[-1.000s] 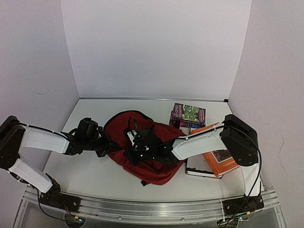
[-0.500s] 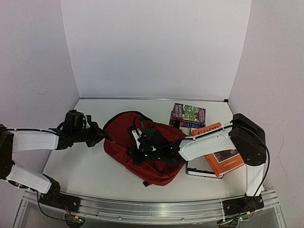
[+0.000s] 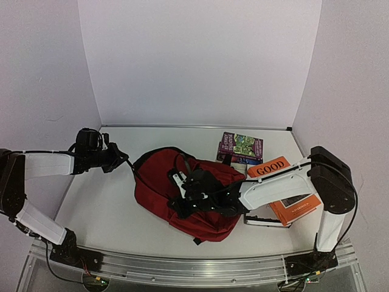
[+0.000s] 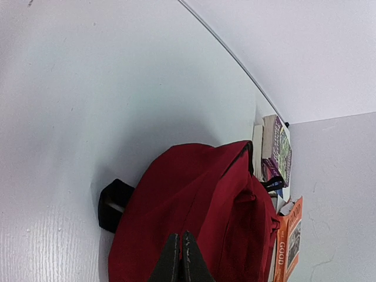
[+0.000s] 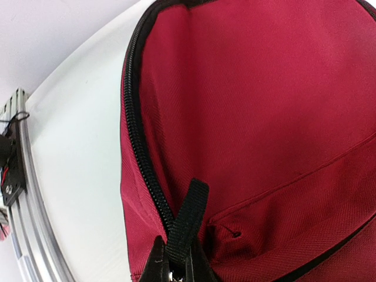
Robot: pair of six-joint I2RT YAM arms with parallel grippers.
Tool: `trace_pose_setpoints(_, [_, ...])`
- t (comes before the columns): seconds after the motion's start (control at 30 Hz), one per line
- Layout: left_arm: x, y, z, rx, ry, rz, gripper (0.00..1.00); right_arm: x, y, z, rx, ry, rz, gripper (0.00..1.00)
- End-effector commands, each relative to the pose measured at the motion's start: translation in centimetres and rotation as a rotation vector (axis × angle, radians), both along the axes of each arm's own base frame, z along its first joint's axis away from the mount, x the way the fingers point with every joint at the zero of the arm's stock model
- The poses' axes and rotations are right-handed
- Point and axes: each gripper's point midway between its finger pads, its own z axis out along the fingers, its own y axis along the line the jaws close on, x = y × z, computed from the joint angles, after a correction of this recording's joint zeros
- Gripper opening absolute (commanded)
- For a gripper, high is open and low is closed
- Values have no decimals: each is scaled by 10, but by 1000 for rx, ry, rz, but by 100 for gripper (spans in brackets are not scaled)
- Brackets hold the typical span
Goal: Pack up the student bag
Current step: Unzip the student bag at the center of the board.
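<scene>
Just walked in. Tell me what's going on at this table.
Both arms are working on the student bag, which lies on the table. The right gripper is shut on a black zipper pull on the bag. The left gripper is shut at the bag's left edge, apparently pinching the fabric. A stack of books and an orange book lie outside the bag, on its right.
</scene>
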Motion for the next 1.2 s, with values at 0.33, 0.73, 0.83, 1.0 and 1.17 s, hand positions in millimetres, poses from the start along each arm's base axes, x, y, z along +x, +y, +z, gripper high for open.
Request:
trace_pose_setpoints(0.33, [0, -25, 32, -121, -169, -249, 0, 5, 23, 75, 88, -31, -99, 49])
trace_pose_setpoints(0.73, [-32, -22, 25, -162, -131, -243, 0, 55, 106, 60, -4, -178, -95, 80])
trace_pose_setpoints(0.83, [-32, -20, 28, -156, -137, -231, 0, 62, 117, 45, -33, -196, -95, 80])
trace_pose_setpoints(1.0, [-34, -18, 29, -154, -130, -216, 0, 66, 128, 19, -66, -201, -79, 72])
trace_pose_setpoints(1.17, [-32, -11, 25, -118, -95, -168, 0, 59, 132, 24, -55, -200, -30, 6])
